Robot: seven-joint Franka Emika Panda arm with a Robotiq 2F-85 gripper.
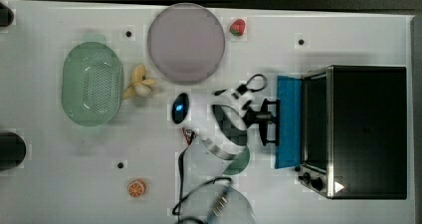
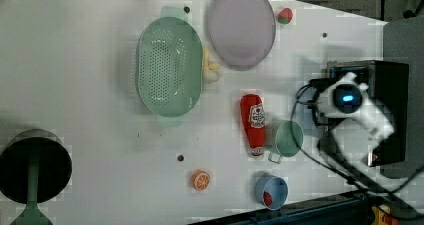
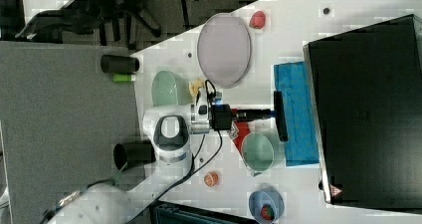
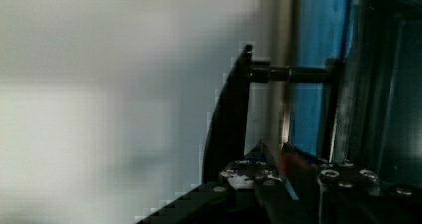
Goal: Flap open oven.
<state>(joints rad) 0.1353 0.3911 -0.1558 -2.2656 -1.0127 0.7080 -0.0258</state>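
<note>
Oven [image 1: 368, 129]: at table edge, door [image 1: 289, 122] partly dropped toward me. Handle bar [image 1: 272, 122]: long axis along oven front. My gripper [image 1: 266, 117]: at bar mid-length, apparently clasping it; grip unclear.

In the top view the arm's white body hid most of the teal cup [image 1: 242, 163] and all but a scrap of the red ketchup bottle [image 1: 188, 134], while the claw [image 1: 269, 120] was a dark shape at the oven's [image 1: 368, 129] bar handle [image 1: 273, 122], its fingers too small to tell whether they were closed. In the left view the arm covered the oven's front, and a black cylinder [image 2: 34, 166] was cut by the picture's edge. The wrist view was blurred, with the surface [image 4: 99, 109] a pale smear and the claw's fingers cut off by the picture's edge.
</note>
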